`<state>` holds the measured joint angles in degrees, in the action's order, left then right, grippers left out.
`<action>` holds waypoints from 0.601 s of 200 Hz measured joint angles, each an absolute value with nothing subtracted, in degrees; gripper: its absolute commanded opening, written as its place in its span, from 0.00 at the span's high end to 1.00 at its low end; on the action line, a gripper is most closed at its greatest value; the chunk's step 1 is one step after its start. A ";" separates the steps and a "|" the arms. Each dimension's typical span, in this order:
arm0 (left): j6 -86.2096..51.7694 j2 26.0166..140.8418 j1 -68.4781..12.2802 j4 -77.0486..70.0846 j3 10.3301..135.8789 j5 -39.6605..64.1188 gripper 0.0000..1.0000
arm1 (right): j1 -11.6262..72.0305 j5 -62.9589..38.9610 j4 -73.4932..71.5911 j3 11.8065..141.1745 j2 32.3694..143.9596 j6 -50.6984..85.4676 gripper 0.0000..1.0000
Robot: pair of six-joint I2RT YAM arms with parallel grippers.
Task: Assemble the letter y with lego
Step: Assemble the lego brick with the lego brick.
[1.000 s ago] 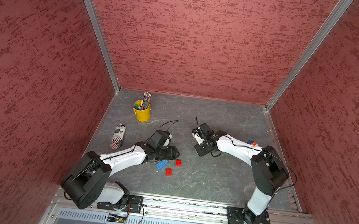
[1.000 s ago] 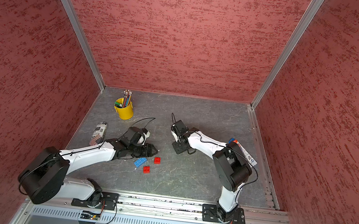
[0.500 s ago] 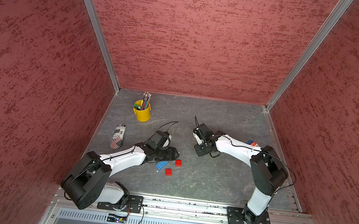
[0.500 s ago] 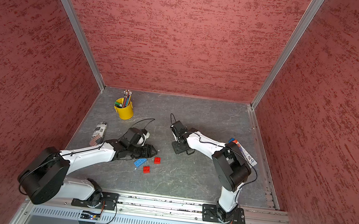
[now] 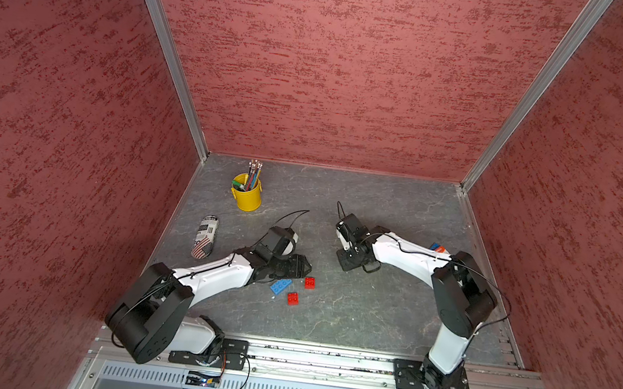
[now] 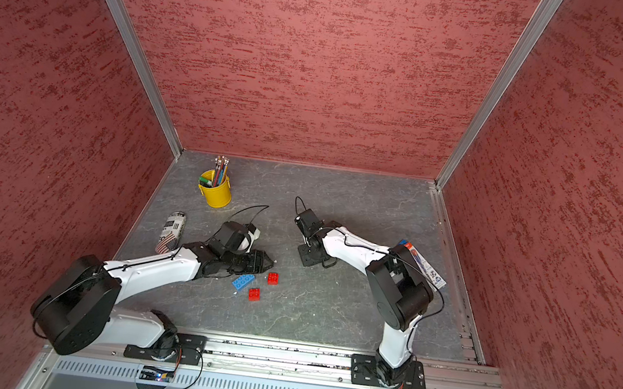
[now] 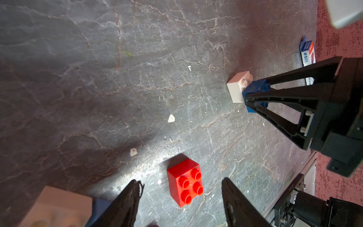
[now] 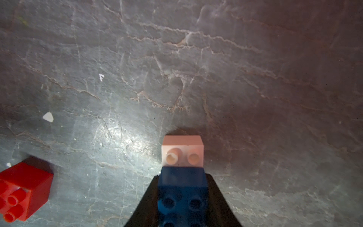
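Hard to find any real change across the last second: same arm poses in both top views, same jaw settings, no brick shifted. Still pinches the blue square brick (image 8: 182, 192) in the right gripper (image 8: 183, 176), jaws pressed together on its two sides, with a white brick (image 8: 182, 149) joined to its end and poking out past the fingertips. Holds that pair low over the middle of the bench (image 5: 367, 321); touching the surface or just clear of it, cannot tell. Keeps the left gripper (image 7: 179, 178) spread and empty, pointed along the bench at a red brick (image 5: 309, 282) lying studs-up just ahead of the fingertips, touched by neither. Leaves a second red brick (image 5: 293, 298) and the blue rectangle (image 5: 280, 286) loose just beside it, left of middle and toward the front edge, the rectangle partly under the left gripper. Shows also a pale brick (image 7: 57, 208) blurred close against the left wrist lens, next to something blue; no telling whether joined. Yellow pencil cup (image 5: 246, 196) and patterned can (image 5: 204, 237) well apart along the left edge, out of the way. Reads as a hold rather than progress: stem begun with two bricks joined, both red arms loose, so the letter y far from done. Probably calls next for closing the left jaws on the nearer red brick and carrying it to the held pair, pressing straight onto the studs without levering the white brick off.
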<state>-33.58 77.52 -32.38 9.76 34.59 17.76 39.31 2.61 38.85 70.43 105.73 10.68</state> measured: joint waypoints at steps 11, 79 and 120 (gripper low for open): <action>-33.58 77.52 -32.36 9.78 34.59 17.74 0.32 | 39.31 2.61 39.16 71.05 106.21 10.50 0.80; -33.58 77.45 -32.14 9.76 34.46 17.72 0.32 | 39.31 2.72 41.25 72.88 107.46 10.02 0.84; -33.58 77.45 -32.14 9.76 34.46 17.72 0.32 | 39.29 2.94 42.98 74.52 108.22 10.04 0.80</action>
<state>-33.58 77.45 -32.14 9.76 34.46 17.72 39.29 2.94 42.98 74.52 108.22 10.04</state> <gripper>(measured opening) 0.681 0.343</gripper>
